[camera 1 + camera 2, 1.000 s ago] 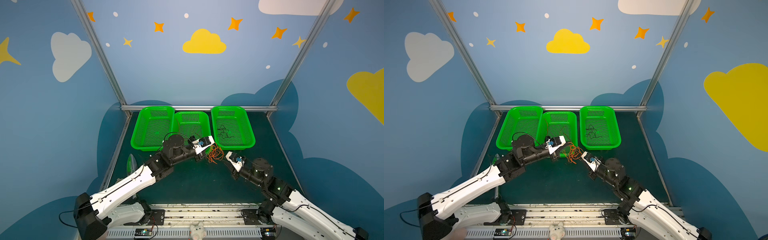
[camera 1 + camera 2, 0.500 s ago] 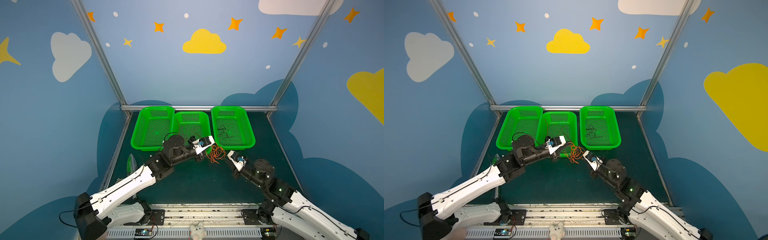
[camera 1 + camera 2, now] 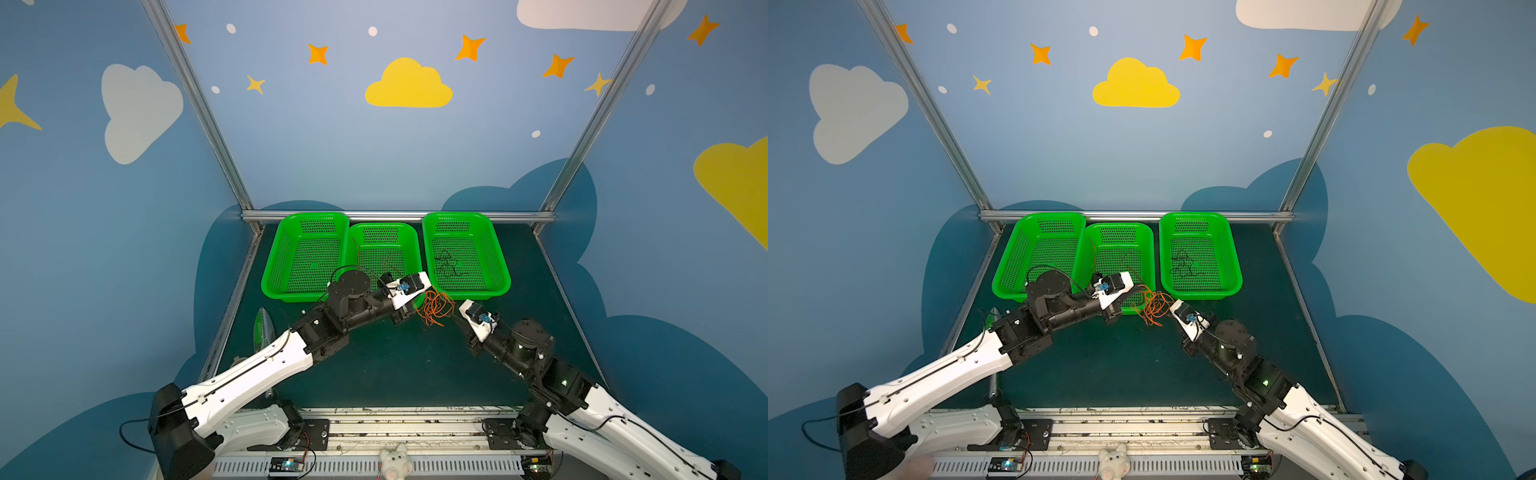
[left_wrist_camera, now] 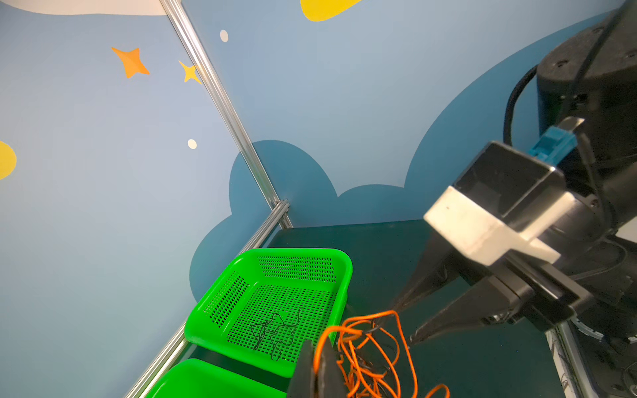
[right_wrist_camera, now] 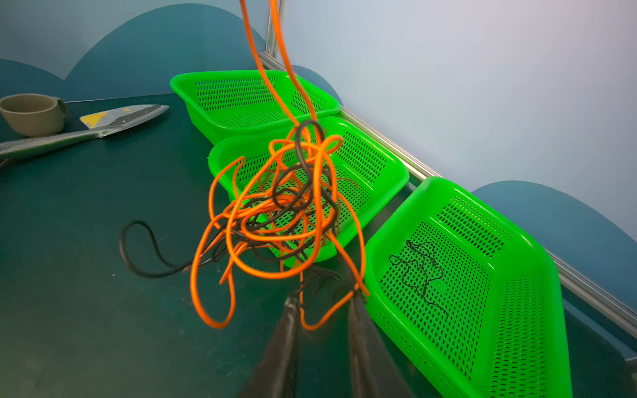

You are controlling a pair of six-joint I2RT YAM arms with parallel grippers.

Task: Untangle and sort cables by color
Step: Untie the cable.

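Landmark: the middle green perforated plastic basket [image 3: 382, 226] [image 3: 1119, 225] [image 5: 396, 162], one of three in a row on the dark green tabletop [image 3: 395, 365].
Cable tangle: thin orange and black wires knotted in loose loops [image 3: 434, 307] [image 3: 1152, 305] [image 4: 372, 351] [image 5: 275, 206]. It hangs just off the middle basket's near right corner.
Left gripper: [image 4: 317, 358] its black fingers are pressed together on an orange strand at the top of the tangle, at the middle basket's near edge.
Right gripper: [image 5: 324, 306] [image 4: 405, 324] its jaws stand apart on the side of the tangle away from the middle basket. An orange loop runs between the tips and lies against one fingertip [image 5: 360, 330]; nothing is pinched.
Sorted black cable: a crumpled thin black wire [image 3: 446, 264] [image 3: 1183, 264] [image 4: 275, 330] [image 5: 420, 268] lies on the floor of the right green basket [image 3: 457, 215] [image 4: 296, 249], which is beside the middle basket.
Reddish strand: a faint thin red wire [image 3: 1093, 249] runs along the middle basket's left wall.
Left green basket: [image 3: 313, 215] it touches the middle basket's left side.
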